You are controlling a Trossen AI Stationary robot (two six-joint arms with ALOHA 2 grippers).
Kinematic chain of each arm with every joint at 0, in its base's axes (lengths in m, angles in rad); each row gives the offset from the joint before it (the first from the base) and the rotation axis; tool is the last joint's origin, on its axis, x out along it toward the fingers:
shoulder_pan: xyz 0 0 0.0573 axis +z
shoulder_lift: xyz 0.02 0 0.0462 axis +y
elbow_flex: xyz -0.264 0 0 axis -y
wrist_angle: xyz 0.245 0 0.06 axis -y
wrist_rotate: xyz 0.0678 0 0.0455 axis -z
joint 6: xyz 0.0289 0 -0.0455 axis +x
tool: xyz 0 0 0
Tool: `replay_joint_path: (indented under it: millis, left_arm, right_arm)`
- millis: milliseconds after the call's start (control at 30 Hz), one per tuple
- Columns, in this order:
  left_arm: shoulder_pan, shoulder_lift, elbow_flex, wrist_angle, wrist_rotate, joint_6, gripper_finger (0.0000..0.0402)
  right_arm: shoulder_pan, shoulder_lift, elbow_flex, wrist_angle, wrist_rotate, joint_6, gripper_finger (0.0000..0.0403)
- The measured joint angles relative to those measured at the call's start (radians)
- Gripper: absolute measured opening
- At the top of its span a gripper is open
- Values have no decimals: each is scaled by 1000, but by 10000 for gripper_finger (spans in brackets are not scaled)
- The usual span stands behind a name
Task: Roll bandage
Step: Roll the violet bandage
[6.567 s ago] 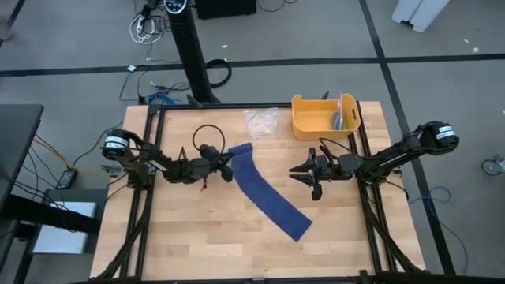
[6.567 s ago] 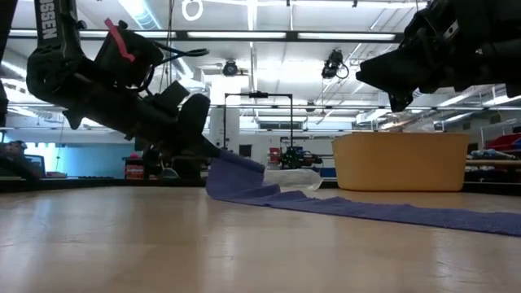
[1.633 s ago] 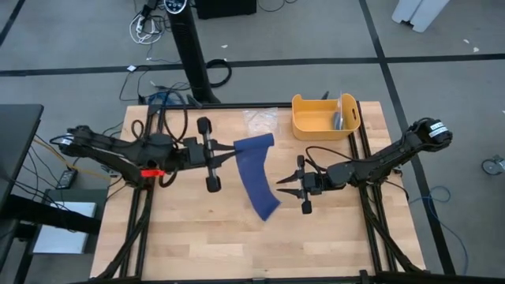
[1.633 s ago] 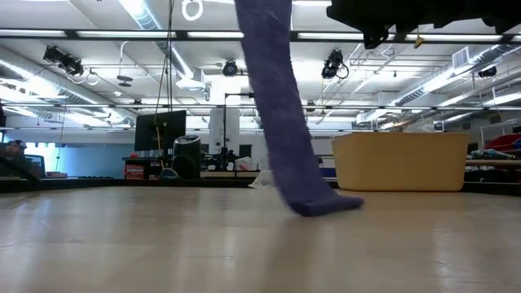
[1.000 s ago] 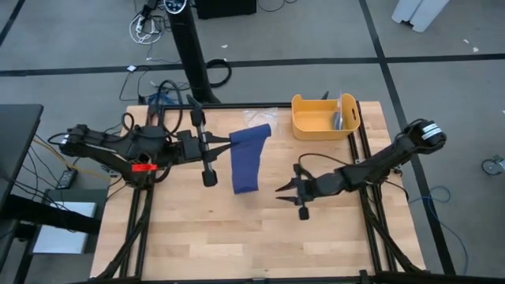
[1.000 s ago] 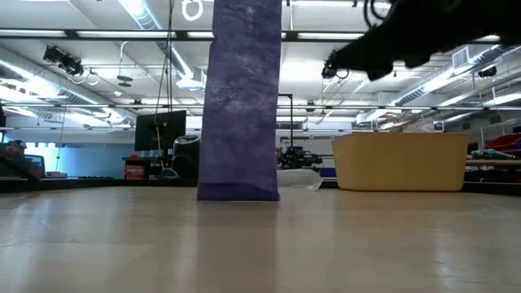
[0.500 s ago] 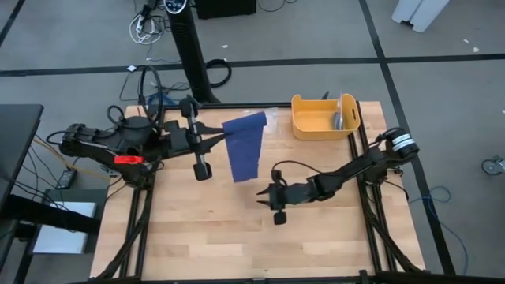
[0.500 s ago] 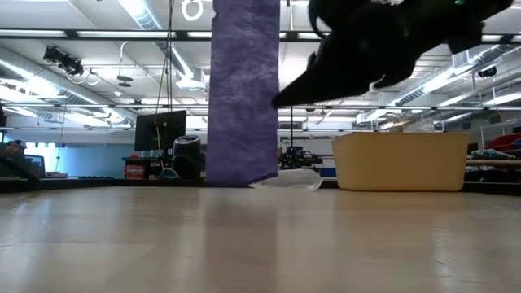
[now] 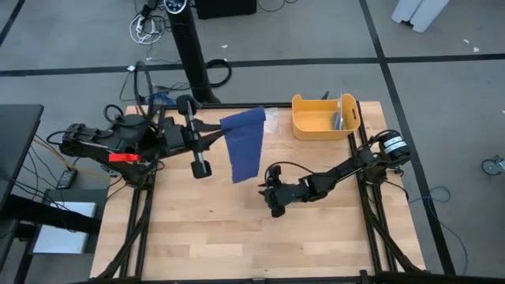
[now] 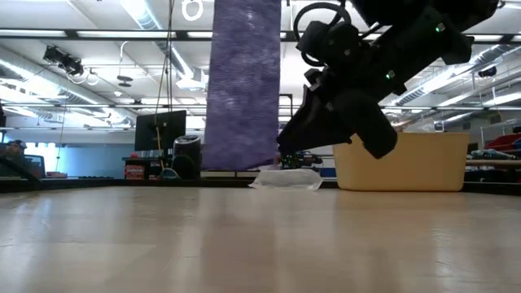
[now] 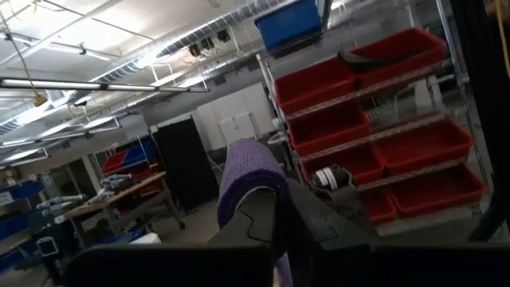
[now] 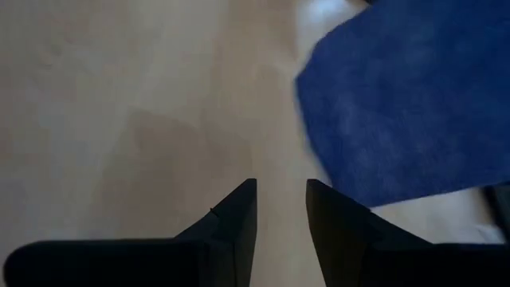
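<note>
Left gripper (image 9: 218, 136) pinching long dark-blue cloth bandage (image 9: 244, 144), hanging above wooden table (image 9: 205, 229); right gripper (image 9: 271, 192) nearby, fingers slightly apart.

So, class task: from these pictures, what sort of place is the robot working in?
Most likely a workshop or warehouse-style lab. Shelving holds red storage bins, long strip lights hang from an open ceiling, and cables trail over a grey floor around the wooden table.

the bandage (image 9: 244, 144) is a long dark-blue soft cloth band, unrolled and hanging straight down above the middle of the table, its top edge held up, its lower end (image 10: 242, 159) clear of the tabletop.
</note>
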Motion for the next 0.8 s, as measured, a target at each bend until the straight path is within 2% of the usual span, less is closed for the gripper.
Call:
replay_joint_path:
  millis: [167,267,333,467,567,733,800]
  left_arm:
    - [0,0,0,10,0,-8,15]
    - [0,0,0,12,0,-8,15]
    - [0,0,0,11,0,-9,15]
    - [0,0,0,11,0,-9,15]
    - [0,0,-1,7,5,-8,15]
    - [-2,0,-1,6,30,30,15]
    - [-3,0,-1,6,31,33,15]
  right_arm:
    - [-12,-3,0,-7,9,79,112]
    - [-10,-23,0,-103,7,163,112]
    - [2,-42,-7,-178,-15,221,111]
    - [28,-83,-79,-171,-67,301,105]
    - [30,-108,-180,-19,-96,343,102]
    - [-36,-103,-373,534,-203,333,100]
    - [-68,-85,-426,681,-223,335,100]
